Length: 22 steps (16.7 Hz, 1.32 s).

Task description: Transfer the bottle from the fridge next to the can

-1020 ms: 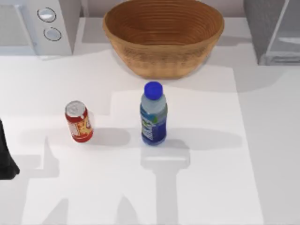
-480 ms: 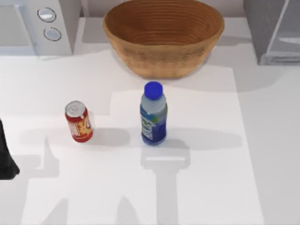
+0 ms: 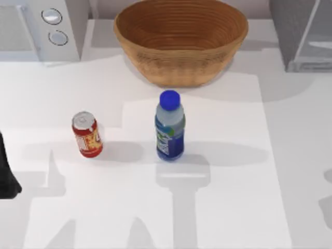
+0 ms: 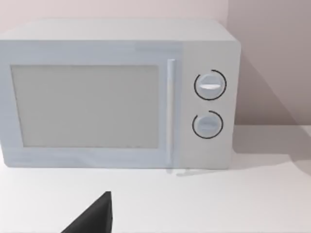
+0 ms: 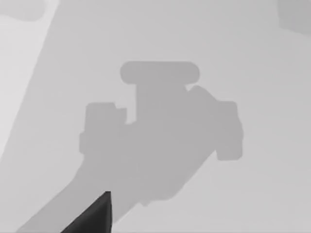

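Observation:
The bottle (image 3: 169, 128), clear with a blue cap and blue label, stands upright on the white table near its middle. The red can (image 3: 86, 135) stands upright to the bottle's left, a clear gap between them. The grey fridge (image 3: 290, 31) sits at the back right corner with its pale door panel (image 3: 317, 36). Neither gripper touches either object. My left arm (image 3: 7, 174) shows as a dark shape at the table's left edge, and a dark part of my left gripper (image 4: 92, 219) faces the microwave. A dark part of my right gripper (image 5: 92, 217) hangs over bare table, above its own shadow.
A large wicker basket (image 3: 180, 39) stands at the back centre, just behind the bottle. A white microwave (image 3: 44, 28) with two round knobs fills the back left corner. Open table surface lies in front of the can and bottle and between them.
The bottle and can have not moved. A faint shadow has come in at the table's right edge in the top view.

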Motion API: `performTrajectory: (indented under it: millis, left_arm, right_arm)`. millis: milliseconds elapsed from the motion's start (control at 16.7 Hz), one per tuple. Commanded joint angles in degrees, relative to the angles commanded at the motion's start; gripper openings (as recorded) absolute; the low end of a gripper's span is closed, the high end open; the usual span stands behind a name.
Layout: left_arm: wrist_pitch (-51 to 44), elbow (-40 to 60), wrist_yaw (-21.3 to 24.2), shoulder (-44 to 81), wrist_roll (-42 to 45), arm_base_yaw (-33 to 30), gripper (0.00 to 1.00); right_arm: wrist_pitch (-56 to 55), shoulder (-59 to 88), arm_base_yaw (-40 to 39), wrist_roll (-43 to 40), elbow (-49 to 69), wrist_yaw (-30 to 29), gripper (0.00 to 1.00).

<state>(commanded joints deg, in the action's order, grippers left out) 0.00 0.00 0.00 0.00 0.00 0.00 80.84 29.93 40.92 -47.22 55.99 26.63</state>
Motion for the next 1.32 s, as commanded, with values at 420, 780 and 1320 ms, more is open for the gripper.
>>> performTrajectory:
  millis: [420,780,1320]
  left_arm:
    - [0.0,0.0,0.0,0.0,0.0,0.0,1.00]
    - [0.0,0.0,0.0,0.0,0.0,0.0,1.00]
    - [0.0,0.0,0.0,0.0,0.0,0.0,1.00]
  right_arm:
    - [1.3,45.6,39.1,-47.0,12.2,17.5,1.00]
    - [3.0,69.6,59.5,-66.8,18.7,25.9,1.00]
    - [3.5,73.9,62.6,-69.2,20.0,27.5,1.00]
